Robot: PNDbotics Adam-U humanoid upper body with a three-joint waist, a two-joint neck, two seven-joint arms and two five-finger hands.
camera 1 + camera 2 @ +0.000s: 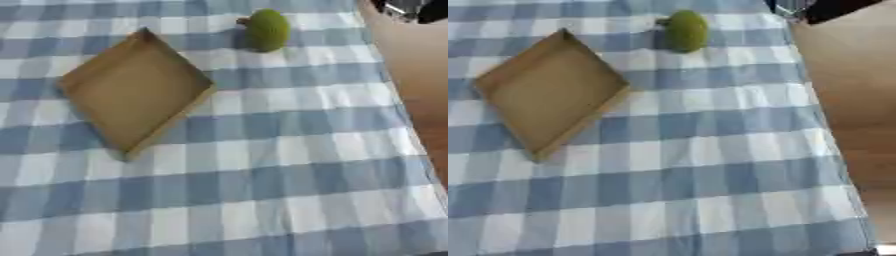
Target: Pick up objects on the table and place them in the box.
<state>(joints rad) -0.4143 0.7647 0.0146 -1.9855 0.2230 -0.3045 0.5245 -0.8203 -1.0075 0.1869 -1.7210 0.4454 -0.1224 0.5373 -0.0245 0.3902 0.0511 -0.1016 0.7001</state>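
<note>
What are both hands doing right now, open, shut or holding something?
Left hand: not in view.
Right hand: cannot be told; only a dark part shows at the top right corner, away from the round green fruit.

One shallow brown cardboard box [131, 92] sits on the table, turned so that it reads as a diamond, and it has nothing inside it.

One green fruit [266, 30] with a rough skin and a short brownish stub at one end lies well to the right of the box's far corner, about level with it and apart from it.

One blue-and-white checked cloth [262, 175] lies under the box and runs out past it on every side.

One strip of bare wooden tabletop [850, 100] shows past the cloth's edge, well to the right of the box.

One dark object [829, 7], cut off by the picture's edge, shows far beyond and to the right of the box; what it is cannot be told.
</note>
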